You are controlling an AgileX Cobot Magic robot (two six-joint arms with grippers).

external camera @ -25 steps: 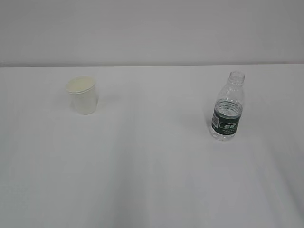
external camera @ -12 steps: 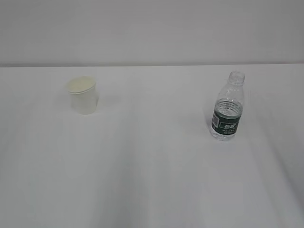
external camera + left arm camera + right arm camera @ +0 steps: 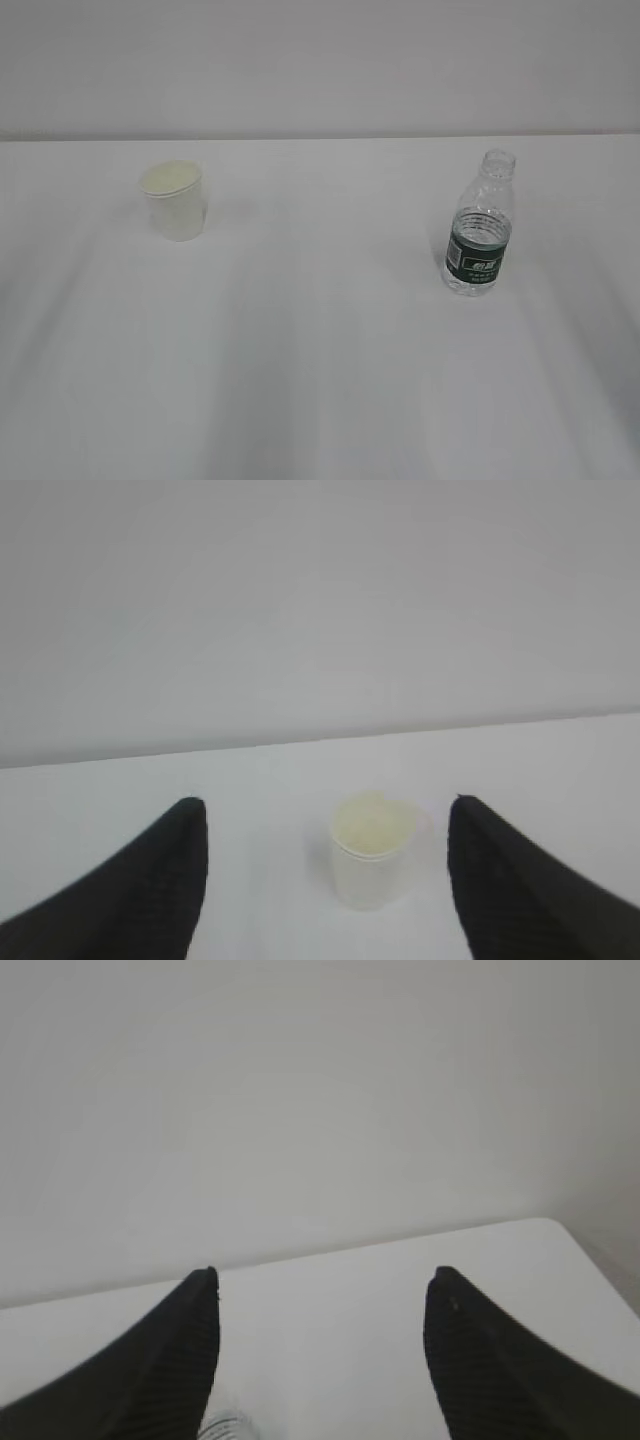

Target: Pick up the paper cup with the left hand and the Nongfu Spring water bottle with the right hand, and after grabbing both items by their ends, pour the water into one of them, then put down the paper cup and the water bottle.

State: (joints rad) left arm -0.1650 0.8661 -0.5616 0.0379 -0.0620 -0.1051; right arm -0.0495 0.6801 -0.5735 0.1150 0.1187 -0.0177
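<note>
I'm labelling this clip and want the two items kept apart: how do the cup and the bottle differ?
The cup is opaque white paper; the bottle is clear ribbed plastic with a dark green label. The cup is short and wide-mouthed, tapering toward its base; the bottle is taller with a narrow neck. The cup stands on the table's left, the bottle on its right. Both stand upright, open-topped and untouched.
</note>
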